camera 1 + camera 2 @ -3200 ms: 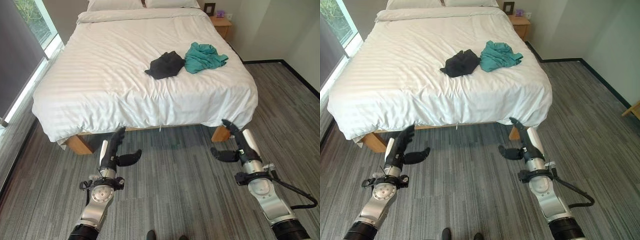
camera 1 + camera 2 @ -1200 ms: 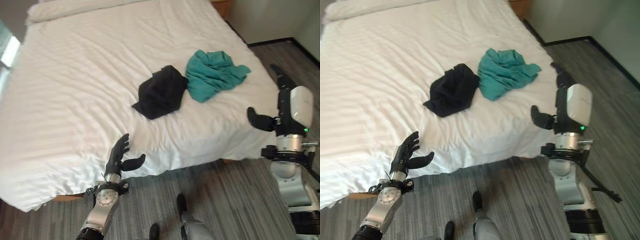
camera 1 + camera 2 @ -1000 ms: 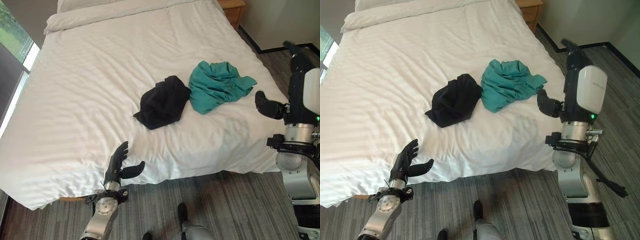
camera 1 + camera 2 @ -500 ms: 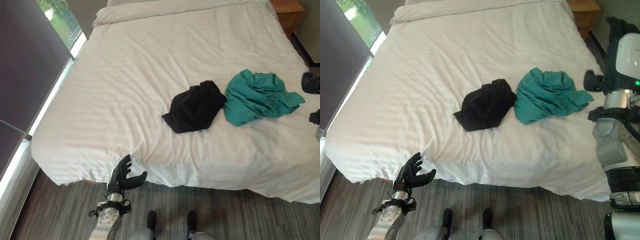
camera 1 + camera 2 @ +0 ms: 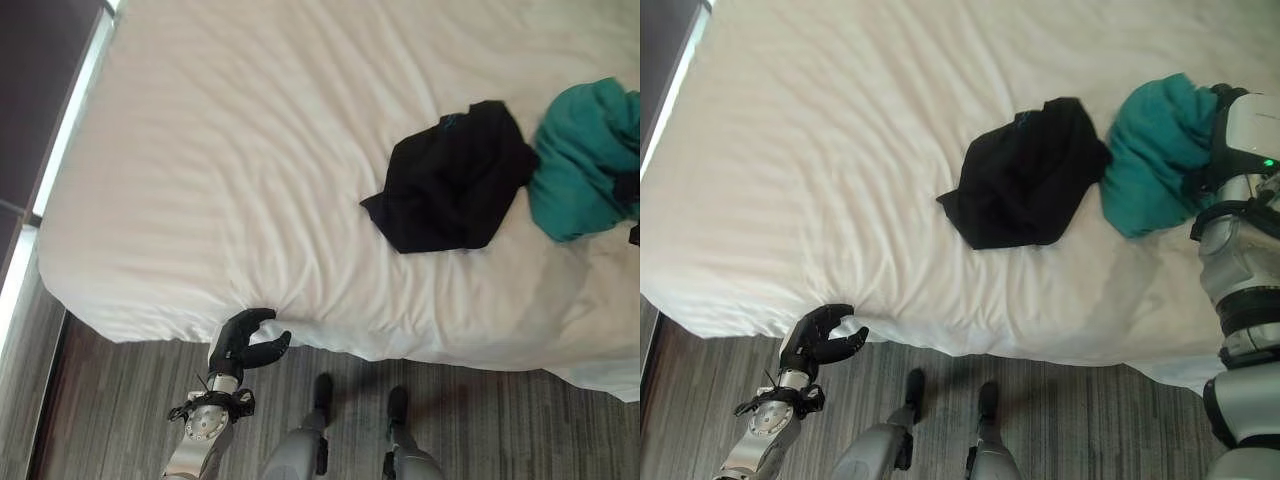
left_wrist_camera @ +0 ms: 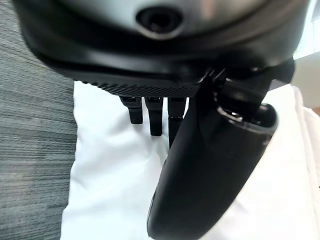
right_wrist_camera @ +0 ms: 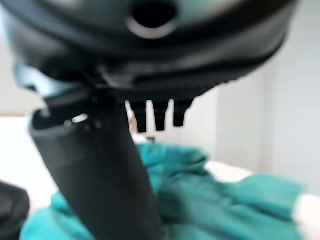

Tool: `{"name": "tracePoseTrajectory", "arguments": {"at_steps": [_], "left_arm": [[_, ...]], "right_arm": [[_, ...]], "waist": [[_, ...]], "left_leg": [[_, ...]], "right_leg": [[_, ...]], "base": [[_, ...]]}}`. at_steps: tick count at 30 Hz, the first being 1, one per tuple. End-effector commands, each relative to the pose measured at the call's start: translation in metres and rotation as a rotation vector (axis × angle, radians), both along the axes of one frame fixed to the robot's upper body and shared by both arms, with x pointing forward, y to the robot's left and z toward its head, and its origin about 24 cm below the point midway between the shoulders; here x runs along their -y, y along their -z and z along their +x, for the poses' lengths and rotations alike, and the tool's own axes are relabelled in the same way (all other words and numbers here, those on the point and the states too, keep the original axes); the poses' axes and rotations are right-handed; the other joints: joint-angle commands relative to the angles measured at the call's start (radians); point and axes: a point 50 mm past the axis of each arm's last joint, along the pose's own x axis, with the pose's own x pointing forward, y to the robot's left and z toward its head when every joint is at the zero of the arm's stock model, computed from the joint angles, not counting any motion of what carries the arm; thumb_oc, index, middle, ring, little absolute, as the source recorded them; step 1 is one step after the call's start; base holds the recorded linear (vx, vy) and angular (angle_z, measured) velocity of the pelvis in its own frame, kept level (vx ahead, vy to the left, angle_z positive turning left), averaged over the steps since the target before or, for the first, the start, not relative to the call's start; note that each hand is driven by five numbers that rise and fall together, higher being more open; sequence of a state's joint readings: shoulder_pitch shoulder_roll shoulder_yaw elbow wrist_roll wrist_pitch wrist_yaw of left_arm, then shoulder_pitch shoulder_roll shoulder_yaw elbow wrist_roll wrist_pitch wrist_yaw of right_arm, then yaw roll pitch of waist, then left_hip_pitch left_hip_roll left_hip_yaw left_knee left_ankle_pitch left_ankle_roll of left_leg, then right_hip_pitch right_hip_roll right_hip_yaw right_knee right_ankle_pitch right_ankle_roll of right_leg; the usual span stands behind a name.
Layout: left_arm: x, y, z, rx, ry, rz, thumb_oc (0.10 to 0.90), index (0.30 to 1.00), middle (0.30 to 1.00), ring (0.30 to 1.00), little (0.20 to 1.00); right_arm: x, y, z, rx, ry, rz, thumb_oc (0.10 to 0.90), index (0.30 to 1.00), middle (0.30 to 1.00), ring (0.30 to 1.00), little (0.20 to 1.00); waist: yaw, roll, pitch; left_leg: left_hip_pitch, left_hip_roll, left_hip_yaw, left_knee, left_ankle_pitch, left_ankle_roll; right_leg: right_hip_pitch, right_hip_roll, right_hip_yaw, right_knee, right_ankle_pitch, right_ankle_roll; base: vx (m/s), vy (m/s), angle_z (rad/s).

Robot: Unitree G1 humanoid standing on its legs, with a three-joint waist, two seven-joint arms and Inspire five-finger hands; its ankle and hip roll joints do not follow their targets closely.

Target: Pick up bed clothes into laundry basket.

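Because both garments lie in loose crumpled heaps, they should handle as light, limp cloth that gives no firm edge, so a hold is best taken by bunching a raised fold near the middle of a heap rather than a trailing hem. The teal garment (image 5: 1155,150) sits close to the right-hand edge of the bed (image 5: 250,150), and the black garment (image 5: 455,180) lies touching it on the side toward the bed's middle; both are well back from the foot edge. The right hand (image 7: 100,175) hovers just over the teal heap, its fingers (image 7: 155,115) hanging short and relaxed with the thumb standing apart, holding nothing. The left hand (image 5: 240,345) is down at the foot edge near the left corner, well apart from the clothes, its fingers curled inward around nothing, with the white bedding just beyond them. The sheet around the heaps is bare and offers open room to sweep or lift toward the right edge. No laundry basket can be made out, so the drop-off place cannot be judged.
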State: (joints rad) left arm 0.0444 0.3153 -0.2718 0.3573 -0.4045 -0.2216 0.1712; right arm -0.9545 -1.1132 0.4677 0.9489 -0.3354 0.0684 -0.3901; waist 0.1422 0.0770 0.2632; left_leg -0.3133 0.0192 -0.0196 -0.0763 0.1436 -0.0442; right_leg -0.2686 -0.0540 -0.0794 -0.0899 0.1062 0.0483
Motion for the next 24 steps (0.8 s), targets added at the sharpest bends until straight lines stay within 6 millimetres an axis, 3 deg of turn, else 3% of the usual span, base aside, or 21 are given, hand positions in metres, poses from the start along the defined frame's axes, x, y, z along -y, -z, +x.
{"name": "tracePoseTrajectory", "arguments": {"at_steps": [1,2,5,7,8,9,10,11,12,14,17,18,19,20,21,23,24], "left_arm": [[-0.006,0.040,-0.015,-0.190,-0.042,-0.040,0.800,0.900,0.900,0.900,0.900],[-0.006,0.040,-0.015,-0.188,-0.042,-0.041,0.800,0.900,0.900,0.900,0.900],[-0.020,0.095,-0.061,-0.527,-0.159,-0.044,0.800,0.900,0.900,0.900,0.900],[-0.042,0.122,-0.111,-0.792,-0.260,0.006,0.800,0.900,0.900,0.900,0.900],[-0.055,0.127,-0.132,-0.891,-0.311,0.040,0.800,0.900,0.900,0.900,0.900],[-0.055,0.127,-0.132,-0.891,-0.311,0.040,0.800,0.900,0.900,0.900,0.900],[-0.087,0.126,-0.171,-1.031,-0.414,0.103,0.800,0.900,0.900,0.900,0.900],[-0.101,0.122,-0.183,-1.067,-0.460,0.125,0.800,0.900,0.900,0.900,0.900],[-0.101,0.122,-0.183,-1.066,-0.460,0.125,0.800,0.900,0.900,0.900,0.900],[-0.151,0.101,-0.203,-1.051,-0.659,0.188,0.800,0.900,0.900,0.900,0.900],[-0.153,0.100,-0.203,-1.049,-0.660,0.195,0.800,0.900,0.900,0.900,0.900],[-0.193,0.073,-0.188,-0.945,-0.761,0.315,0.800,0.900,0.900,0.900,0.900],[-0.232,0.036,-0.161,-0.772,-0.844,0.428,0.800,0.900,0.900,0.900,0.900],[-0.269,-0.021,-0.122,-0.494,-0.936,0.525,0.800,0.900,0.900,0.900,0.900],[-0.279,-0.053,-0.098,-0.345,-0.938,0.583,0.800,0.900,0.900,0.900,0.900],[-0.278,-0.109,-0.059,-0.043,-0.905,0.652,0.800,0.900,0.900,0.900,0.900],[-0.277,-0.109,-0.056,-0.042,-0.897,0.655,0.800,0.900,0.900,0.900,0.900]], "right_arm": [[0.026,-0.037,-0.019,0.104,0.092,0.073,0.543,0.514,0.514,0.514,0.514],[0.026,-0.038,-0.019,0.105,0.091,0.072,0.400,0.300,0.300,0.300,0.300],[0.019,-0.029,-0.006,0.028,0.078,0.115,0.400,0.300,0.300,0.300,0.300],[0.011,-0.024,0.002,0.013,0.044,0.148,0.400,0.300,0.300,0.300,0.300],[0.007,-0.026,0.005,0.023,0.018,0.151,0.400,0.300,0.300,0.300,0.300],[0.007,-0.026,0.005,0.023,0.018,0.151,0.400,0.300,0.300,0.300,0.300],[0.005,-0.035,0.002,0.047,-0.008,0.150,0.400,0.300,0.300,0.300,0.300],[0.006,-0.045,-0.001,0.069,-0.018,0.134,0.400,0.300,0.300,0.300,0.300],[0.006,-0.046,-0.001,0.070,-0.018,0.134,0.400,0.300,0.300,0.300,0.300],[-0.006,-0.089,-0.021,0.223,-0.113,0.022,0.400,0.300,0.300,0.300,0.300],[-0.005,-0.086,-0.023,0.223,-0.109,0.027,0.400,0.300,0.300,0.300,0.300],[-0.016,-0.106,-0.040,0.315,-0.181,-0.061,0.400,0.300,0.300,0.300,0.300],[-0.006,-0.082,-0.065,0.350,-0.184,-0.077,0.400,0.300,0.300,0.300,0.300],[0.010,-0.054,-0.088,0.375,-0.147,-0.026,0.400,0.300,0.300,0.300,0.300],[0.023,-0.039,-0.105,0.377,-0.096,0.000,0.400,0.300,0.300,0.300,0.300],[0.040,-0.003,-0.126,0.332,-0.013,0.062,0.400,0.300,0.300,0.300,0.300],[0.041,-0.002,-0.131,0.330,-0.004,0.063,0.400,0.300,0.300,0.300,0.300]], "waist": [[0.003,-0.096,-0.012],[0.002,-0.095,-0.012],[0.007,-0.088,0.001],[0.004,-0.088,-0.007],[0.000,-0.088,-0.015],[0.000,-0.088,-0.016],[-0.011,-0.091,-0.045],[-0.016,-0.093,-0.059],[-0.016,-0.093,-0.060],[-0.045,-0.083,-0.097],[-0.042,-0.088,-0.100],[-0.075,-0.055,-0.120],[-0.102,-0.047,-0.135],[-0.132,-0.034,-0.144],[-0.128,-0.037,-0.148],[-0.131,-0.033,-0.150],[-0.120,-0.035,-0.155]], "left_leg": [[-0.031,0.014,0.017,-0.011,-0.051,-0.110],[-0.035,0.014,0.017,-0.011,-0.047,-0.110],[-0.010,0.014,0.012,-0.011,-0.046,-0.109],[0.025,0.013,0.011,-0.011,-0.053,-0.106],[0.048,0.014,0.013,-0.011,-0.060,-0.104],[0.048,0.014,0.013,-0.011,-0.060,-0.104],[0.106,0.015,0.025,-0.011,-0.084,-0.100],[0.129,0.016,0.029,-0.011,-0.093,-0.098],[0.126,0.016,0.029,-0.011,-0.089,-0.098],[0.193,0.016,0.041,-0.011,-0.117,-0.093],[0.188,0.016,0.041,-0.011,-0.112,-0.093],[0.226,0.018,0.051,-0.011,-0.130,-0.092],[0.254,0.022,0.052,-0.011,-0.136,-0.090],[0.276,0.024,0.055,-0.011,-0.135,-0.087],[0.286,0.026,0.055,-0.011,-0.138,-0.085],[0.302,0.031,0.061,-0.011,-0.144,-0.081],[0.306,0.031,0.062,-0.011,-0.155,-0.082]], "right_leg": [[0.024,-0.035,0.057,0.003,-0.086,0.083],[0.020,-0.035,0.057,0.003,-0.082,0.083],[0.045,-0.036,0.058,0.003,-0.087,0.083],[0.078,-0.039,0.065,0.003,-0.095,0.083],[0.099,-0.044,0.067,0.003,-0.099,0.084],[0.098,-0.044,0.067,0.003,-0.099,0.084],[0.145,-0.055,0.067,0.003,-0.109,0.088],[0.163,-0.060,0.066,0.003,-0.112,0.091],[0.159,-0.060,0.066,0.003,-0.109,0.091],[0.214,-0.079,0.066,0.003,-0.117,0.101],[0.209,-0.079,0.066,0.003,-0.112,0.101],[0.242,-0.092,0.068,0.003,-0.120,0.106],[0.268,-0.101,0.062,0.003,-0.121,0.110],[0.284,-0.106,0.062,0.003,-0.114,0.112],[0.292,-0.107,0.062,0.003,-0.115,0.113],[0.300,-0.105,0.071,0.003,-0.117,0.113],[0.302,-0.106,0.073,0.003,-0.126,0.114]], "base": [[-0.04,0.001,0.07],[-0.01,0.014,0.08],[0.03,0.030,0.05],[0.09,0.030,0.01],[0.05,0.021,0.08],[0.17,0.027,0.14],[0.19,0.016,0.11],[0.18,0.017,0.07],[0.11,0.014,0.05],[0.16,0.026,0.04],[0.05,0.010,-0.05],[0.10,0.003,0.02],[0.09,-0.039,0.50],[0.02,-0.079,0.68],[0.02,-0.089,0.60],[0.01,-0.065,-0.23],[-0.01,-0.032,-0.62]]}}
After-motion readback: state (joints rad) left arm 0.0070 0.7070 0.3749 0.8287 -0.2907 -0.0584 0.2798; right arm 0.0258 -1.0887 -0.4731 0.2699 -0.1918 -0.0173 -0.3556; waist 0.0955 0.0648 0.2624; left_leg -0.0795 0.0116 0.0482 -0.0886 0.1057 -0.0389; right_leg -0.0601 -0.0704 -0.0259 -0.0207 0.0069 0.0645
